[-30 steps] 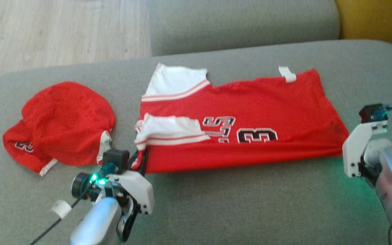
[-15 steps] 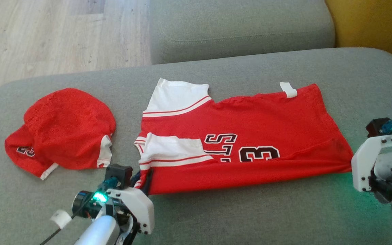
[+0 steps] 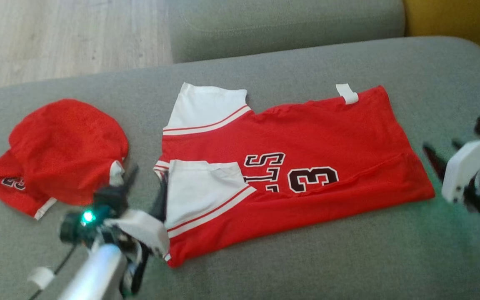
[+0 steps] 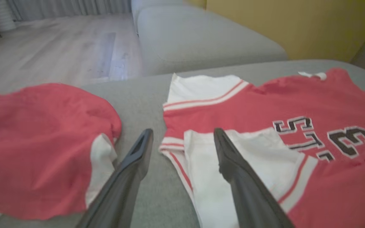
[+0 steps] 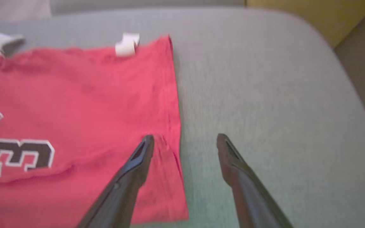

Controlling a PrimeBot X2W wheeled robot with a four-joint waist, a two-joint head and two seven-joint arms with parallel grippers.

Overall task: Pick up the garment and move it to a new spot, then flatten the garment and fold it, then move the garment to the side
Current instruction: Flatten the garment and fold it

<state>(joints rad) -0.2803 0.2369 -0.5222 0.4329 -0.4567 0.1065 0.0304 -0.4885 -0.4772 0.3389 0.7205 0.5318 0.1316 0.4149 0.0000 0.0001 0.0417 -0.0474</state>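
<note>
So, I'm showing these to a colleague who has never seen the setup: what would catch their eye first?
The red jersey with white sleeves and a big black 3, lying across the middle of the grey sofa cushion. Next comes a second red garment bunched up to its left. Both grippers stand open, the left gripper at the sleeve end and the right gripper at the hem end.

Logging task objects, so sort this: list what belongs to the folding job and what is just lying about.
Job: red jersey; left end effector and right end effector, both open at its ends.
Lying about: bunched red garment to its left; grey sofa cushion; wooden floor; yellow wall.
</note>
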